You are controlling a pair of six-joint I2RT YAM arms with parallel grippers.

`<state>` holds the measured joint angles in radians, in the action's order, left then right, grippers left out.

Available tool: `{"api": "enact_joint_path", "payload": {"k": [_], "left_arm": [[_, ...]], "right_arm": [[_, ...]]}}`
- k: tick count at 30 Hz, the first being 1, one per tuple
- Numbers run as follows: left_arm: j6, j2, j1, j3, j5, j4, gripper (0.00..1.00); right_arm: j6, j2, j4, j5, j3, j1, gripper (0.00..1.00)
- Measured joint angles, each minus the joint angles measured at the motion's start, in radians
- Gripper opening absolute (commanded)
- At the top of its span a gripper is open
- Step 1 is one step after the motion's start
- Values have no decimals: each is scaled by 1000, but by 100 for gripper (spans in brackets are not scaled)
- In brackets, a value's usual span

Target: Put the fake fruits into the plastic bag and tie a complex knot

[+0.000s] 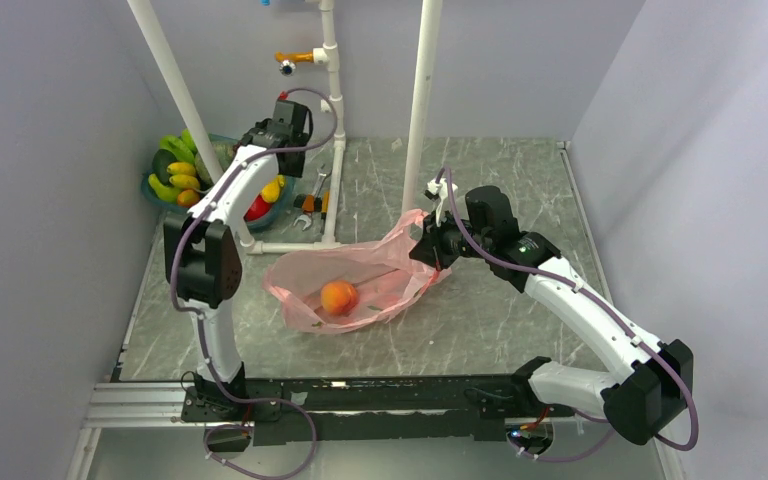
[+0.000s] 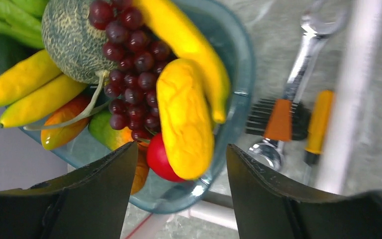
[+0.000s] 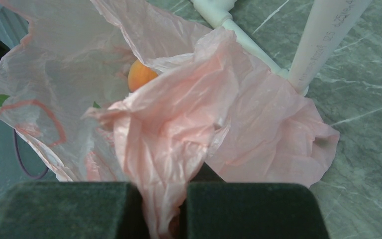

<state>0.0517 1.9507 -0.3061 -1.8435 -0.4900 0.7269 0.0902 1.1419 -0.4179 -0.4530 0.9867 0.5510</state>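
The pink plastic bag (image 1: 370,270) lies open mid-table with one peach-orange fruit (image 1: 338,297) inside. My right gripper (image 1: 432,247) is shut on a bunched edge of the bag (image 3: 164,149); the peach (image 3: 140,74) shows through the film beyond. The other fake fruits fill the teal basin (image 2: 242,74) at the back left: a purple grape bunch (image 2: 129,64), yellow bananas (image 2: 30,89), a netted melon (image 2: 69,35), a red fruit (image 2: 160,160) and a long yellow fruit (image 2: 185,119). My left gripper (image 2: 181,167) hangs open just above that yellow fruit, its fingers (image 2: 97,191) apart on either side.
A metal wrench (image 2: 301,64) and orange-handled tools (image 2: 319,119) lie right of the basin. A white pipe frame (image 1: 332,170) stands behind the bag, with uprights (image 1: 422,90) near both arms. Grey walls close in the table on three sides.
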Motion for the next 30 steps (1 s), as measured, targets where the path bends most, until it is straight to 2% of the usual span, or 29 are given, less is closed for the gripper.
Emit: {"api": "enact_joint_path", "payload": {"k": [5, 12, 20, 22, 26, 30], "left_arm": [[41, 98, 87, -3, -29, -4, 71], [80, 140, 97, -3, -19, -12, 81], [130, 166, 108, -3, 20, -11, 76], [148, 182, 120, -14, 31, -3, 70], [174, 195, 142, -19, 75, 8, 49], [166, 174, 145, -5, 122, -13, 38]], "right_arm": [[0, 0, 0, 2, 0, 0, 0], [-1, 0, 0, 2, 0, 0, 0], [-1, 0, 0, 3, 0, -4, 0], [-2, 0, 0, 3, 0, -7, 0], [-1, 0, 0, 3, 0, -11, 0], [-1, 0, 0, 2, 0, -12, 0]]}}
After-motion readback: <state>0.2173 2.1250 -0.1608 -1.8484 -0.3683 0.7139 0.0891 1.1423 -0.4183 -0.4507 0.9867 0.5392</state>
